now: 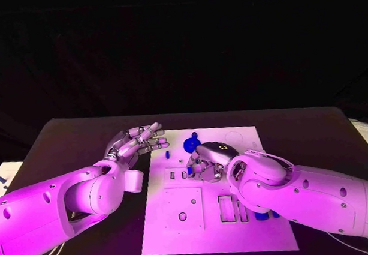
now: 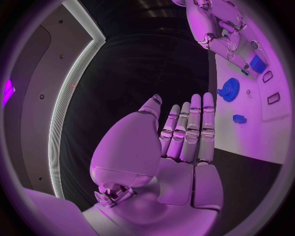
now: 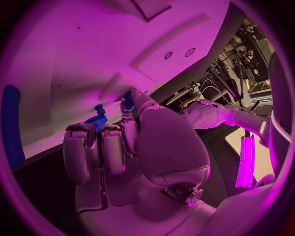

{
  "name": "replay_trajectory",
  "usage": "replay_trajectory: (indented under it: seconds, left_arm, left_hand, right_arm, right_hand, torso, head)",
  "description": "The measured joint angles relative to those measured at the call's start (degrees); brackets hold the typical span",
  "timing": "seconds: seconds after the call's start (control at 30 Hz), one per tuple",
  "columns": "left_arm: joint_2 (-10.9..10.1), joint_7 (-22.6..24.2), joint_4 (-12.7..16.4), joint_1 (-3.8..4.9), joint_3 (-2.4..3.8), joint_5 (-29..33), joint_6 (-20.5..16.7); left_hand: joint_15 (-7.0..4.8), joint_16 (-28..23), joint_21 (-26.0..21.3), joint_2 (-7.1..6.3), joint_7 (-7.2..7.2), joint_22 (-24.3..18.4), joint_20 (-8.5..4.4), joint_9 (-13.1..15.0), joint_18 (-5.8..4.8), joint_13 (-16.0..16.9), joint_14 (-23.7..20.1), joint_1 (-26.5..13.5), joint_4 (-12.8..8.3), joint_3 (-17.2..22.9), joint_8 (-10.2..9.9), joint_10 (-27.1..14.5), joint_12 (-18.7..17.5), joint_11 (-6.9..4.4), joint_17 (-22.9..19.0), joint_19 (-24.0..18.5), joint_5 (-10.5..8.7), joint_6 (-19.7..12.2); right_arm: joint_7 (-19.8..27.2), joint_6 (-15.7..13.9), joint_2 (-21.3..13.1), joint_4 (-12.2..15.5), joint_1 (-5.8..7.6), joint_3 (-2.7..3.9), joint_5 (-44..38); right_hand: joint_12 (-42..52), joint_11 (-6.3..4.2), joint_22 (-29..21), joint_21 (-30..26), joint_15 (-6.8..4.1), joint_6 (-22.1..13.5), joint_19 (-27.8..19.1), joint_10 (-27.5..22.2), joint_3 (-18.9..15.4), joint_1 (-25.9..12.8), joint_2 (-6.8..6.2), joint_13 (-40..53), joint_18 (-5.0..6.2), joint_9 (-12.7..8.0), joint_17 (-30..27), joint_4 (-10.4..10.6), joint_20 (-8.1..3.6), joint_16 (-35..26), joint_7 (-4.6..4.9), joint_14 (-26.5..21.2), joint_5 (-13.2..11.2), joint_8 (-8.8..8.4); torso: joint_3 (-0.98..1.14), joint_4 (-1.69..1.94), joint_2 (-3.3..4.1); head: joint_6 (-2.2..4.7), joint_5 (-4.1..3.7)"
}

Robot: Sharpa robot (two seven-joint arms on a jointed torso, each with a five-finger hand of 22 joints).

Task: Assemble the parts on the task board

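Blue part (image 3: 128, 96) pinched in our right hand (image 1: 206, 158) over the board (image 1: 263, 134) (mid-placement, we judge); left hand (image 1: 140, 138), fingers together, idles off its left edge; next, seat it squarely.

The task board (image 1: 244, 218) lies mid-table; a gear-shaped part (image 1: 191, 144) sits at its far left — the left hand (image 1: 139, 141) just left, the right hand (image 1: 208, 160) over the board.

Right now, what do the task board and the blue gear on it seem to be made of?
The task board looks like rigid plastic or painted sheet, matte: flat, pale, with clean cut slots and no glare. The blue gear looks like moulded or printed plastic: uniform colour, dull surface, crisp teeth. Neither can be confirmed by sight alone.
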Motion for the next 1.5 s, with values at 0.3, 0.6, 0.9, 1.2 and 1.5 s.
replay_trajectory:
  seconds: [0.3,0.6,0.9,1.2,1.5]
  left_arm:
    - [0.0,0.0,-0.1,0.0,0.0,0.0,0.0]
    - [0.0,0.0,-0.3,0.0,-0.01,0.0,0.0]
    - [0.0,0.0,-0.3,0.0,-0.01,0.0,0.0]
    - [0.0,0.0,-0.3,0.0,-0.01,0.0,0.0]
    - [0.0,-0.1,-0.4,0.0,0.0,0.0,0.0]
  left_hand:
    - [0.0,0.0,0.0,0.0,0.0,0.0,0.0,0.0,0.0,0.0,0.0,0.0,0.0,0.0,0.0,0.0,0.0,0.0,0.0,0.0,0.0,0.0]
    - [0.0,0.0,0.0,0.0,0.0,0.0,0.0,0.0,0.0,0.0,0.0,0.0,0.0,0.0,0.0,0.0,0.0,0.0,0.0,0.0,0.0,0.0]
    - [0.0,0.0,0.0,0.0,0.0,0.0,0.0,0.0,0.0,0.0,0.0,0.0,0.0,0.0,0.0,0.0,0.0,0.0,0.0,0.0,0.0,0.0]
    - [0.0,0.0,0.0,0.0,0.0,0.0,0.0,0.0,0.0,0.0,0.0,0.0,0.0,0.0,0.0,0.0,0.0,0.0,0.0,0.0,0.0,0.0]
    - [0.0,0.0,0.0,0.0,0.0,0.0,0.0,0.0,0.0,0.0,0.0,0.0,0.0,0.0,0.0,0.0,0.0,0.0,0.0,0.0,0.0,0.0]
  right_arm:
    - [-0.8,0.6,-0.5,0.5,0.02,0.03,-1.2]
    - [-1.5,1.2,-0.5,0.8,0.09,-0.05,-1.8]
    - [-1.8,1.3,-0.4,0.9,0.12,-0.11,-2.1]
    - [-2.1,1.3,-0.4,0.9,0.1,-0.2,-2.2]
    - [-2.3,0.9,-0.3,1.0,-0.05,-0.38,-2.3]
  right_hand:
    - [-1.1,-0.02,0.0,0.0,0.0,0.3,0.0,0.0,-0.8,-1.3,-1.35,-1.1,0.0,1.6,0.0,0.0,0.0,-0.3,-0.29,0.0,0.0,0.02]
    - [-2.4,-0.03,0.0,0.0,0.0,0.4,0.0,0.0,-1.7,-2.9,-2.87,-3.1,0.0,1.3,0.0,0.8,0.0,-0.5,-0.16,0.0,0.1,-0.7]
    - [-2.6,-0.03,0.0,0.0,0.2,0.3,0.0,0.0,-1.8,-3.1,-3.08,-3.5,0.0,1.3,0.0,0.7,0.0,-0.5,-0.06,0.2,0.1,-0.95]
    - [-6.6,0.22,0.0,-0.7,0.65,-2.0,0.1,-1.9,-2.5,-4.2,-4.15,-4.2,0.0,0.7,0.0,1.4,0.3,-1.1,0.5,0.2,0.1,-2.47]
    - [-9.7,1.46,0.0,-1.2,1.66,-6.4,-0.8,-3.5,-4.5,-5.8,-5.8,-6.4,0.0,-0.3,0.0,2.7,1.27,-1.7,1.83,0.0,0.1,-3.09]
  torso:
    - [-0.02,0.01,0.03]
    - [-0.03,0.0,0.03]
    - [-0.04,0.01,0.03]
    - [-0.04,0.01,0.03]
    - [-0.04,0.0,0.04]
  head:
    - [-0.17,0.0]
    - [-0.29,-0.01]
    - [-0.36,-0.01]
    - [-0.36,-0.01]
    - [-0.39,-0.03]
